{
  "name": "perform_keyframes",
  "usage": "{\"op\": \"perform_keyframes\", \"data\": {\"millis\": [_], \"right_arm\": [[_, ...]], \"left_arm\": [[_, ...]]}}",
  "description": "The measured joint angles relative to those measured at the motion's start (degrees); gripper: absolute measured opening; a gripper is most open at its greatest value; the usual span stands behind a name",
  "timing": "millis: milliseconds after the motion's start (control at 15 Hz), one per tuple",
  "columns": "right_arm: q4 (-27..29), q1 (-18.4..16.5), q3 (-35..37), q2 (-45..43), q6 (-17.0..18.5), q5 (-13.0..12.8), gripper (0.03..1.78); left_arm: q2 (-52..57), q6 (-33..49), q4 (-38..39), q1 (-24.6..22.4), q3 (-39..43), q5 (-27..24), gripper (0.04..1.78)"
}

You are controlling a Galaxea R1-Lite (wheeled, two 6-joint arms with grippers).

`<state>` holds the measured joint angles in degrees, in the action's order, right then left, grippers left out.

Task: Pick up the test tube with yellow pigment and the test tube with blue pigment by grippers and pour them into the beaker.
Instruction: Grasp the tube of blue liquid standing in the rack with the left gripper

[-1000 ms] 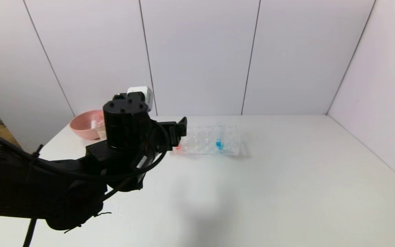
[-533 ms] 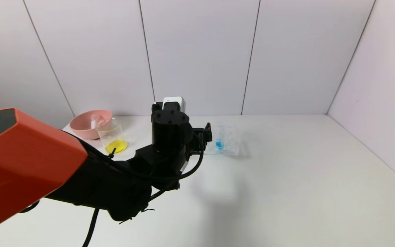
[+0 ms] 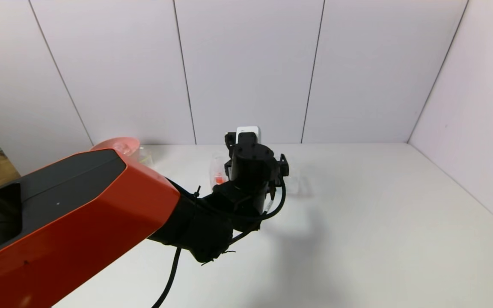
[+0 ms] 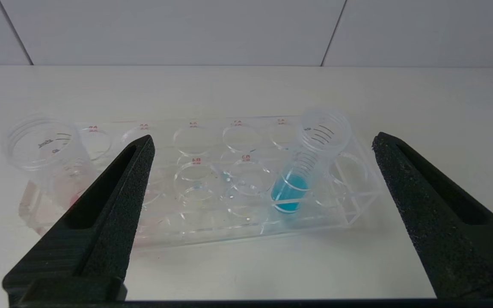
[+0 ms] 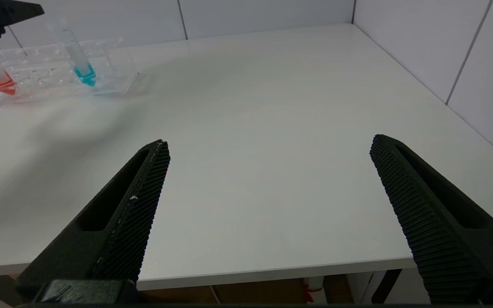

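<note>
The test tube with blue pigment (image 4: pixel 291 188) leans in a hole near one end of the clear rack (image 4: pixel 195 226). My left gripper (image 4: pixel 261 141) hovers open just in front of the rack, its fingers wide to either side and touching nothing. In the head view the left wrist (image 3: pixel 250 169) hides that tube. Only a sliver of the beaker (image 3: pixel 146 156) shows past the orange arm. The test tube with yellow pigment is out of view. My right gripper (image 5: pixel 268 145) stands open and empty over the table's near edge, far from the blue tube (image 5: pixel 84 73).
A red-liquid tube (image 4: pixel 43 143) stands at the rack's other end, the red tube (image 3: pixel 218 177) showing beside my wrist. The pink bowl (image 3: pixel 120 142) sits at the back left, mostly behind the orange arm (image 3: pixel 71 214). White walls close the back and the right side.
My left arm has swung from the bowl and beaker side rightward to the rack. It now covers the blue tube and most of the beaker in the head view.
</note>
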<state>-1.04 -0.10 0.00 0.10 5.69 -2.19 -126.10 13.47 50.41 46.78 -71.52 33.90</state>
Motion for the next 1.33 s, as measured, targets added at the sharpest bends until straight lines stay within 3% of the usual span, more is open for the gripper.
{"op": "perform_keyframes", "data": {"millis": [867, 1333], "right_arm": [[0.02, 0.0, 0.0, 0.0, -0.02, 0.0, 1.71], [0.02, 0.0, 0.0, 0.0, 0.0, 0.0, 1.71]], "left_arm": [[-8.9, 0.06, -3.72, 1.6, -11.58, -0.06, 1.78], [-13.53, -0.11, -8.24, -1.22, -18.69, -0.48, 1.78]]}}
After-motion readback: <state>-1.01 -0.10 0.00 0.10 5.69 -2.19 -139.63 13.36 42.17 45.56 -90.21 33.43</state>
